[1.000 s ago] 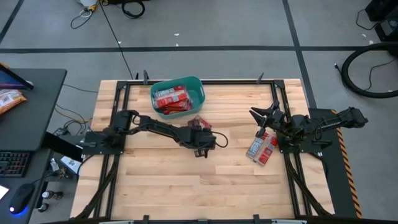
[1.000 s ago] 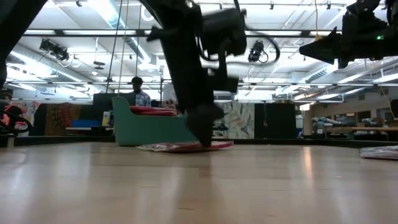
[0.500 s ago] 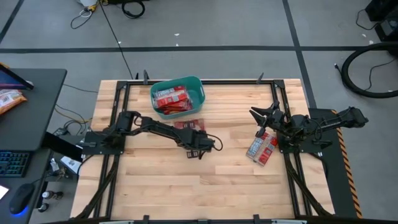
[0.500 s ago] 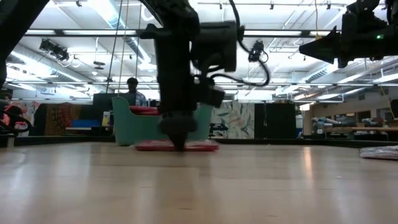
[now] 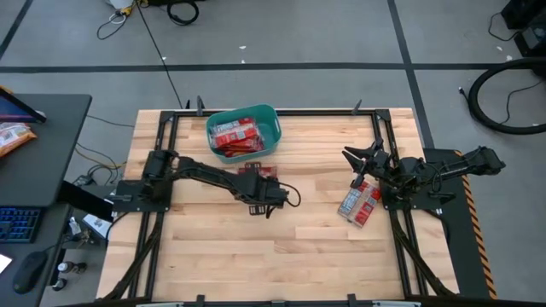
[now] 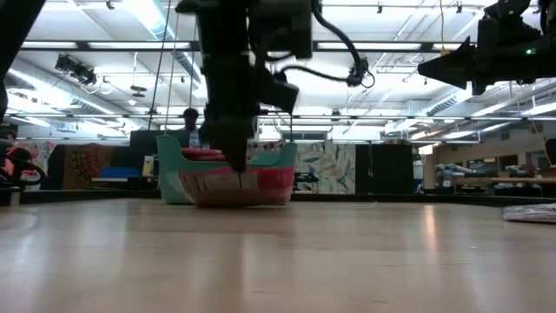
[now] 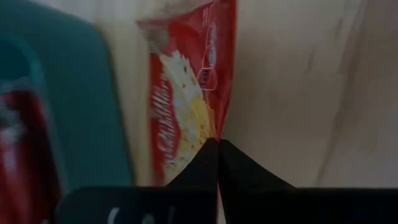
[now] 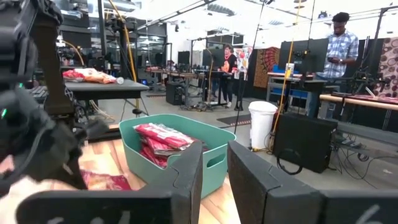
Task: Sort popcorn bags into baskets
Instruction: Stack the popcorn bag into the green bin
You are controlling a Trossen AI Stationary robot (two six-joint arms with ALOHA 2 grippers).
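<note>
Bare table [image 5: 222,247] lies open before me and between my arms. At the far edge the teal tub [image 5: 269,115] blocks the way, one packet [image 5: 256,170] just beside it; another packet lies on my right side.

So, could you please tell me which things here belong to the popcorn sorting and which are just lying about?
Job: teal tub with packets; packet pinched by left gripper; packet by right gripper.
Lying about: keyboard, mouse, snack bag on side desk.

One teal basket [image 5: 271,113]; two arms; popcorn bags [image 5: 361,203] piled, their number unclear.
</note>
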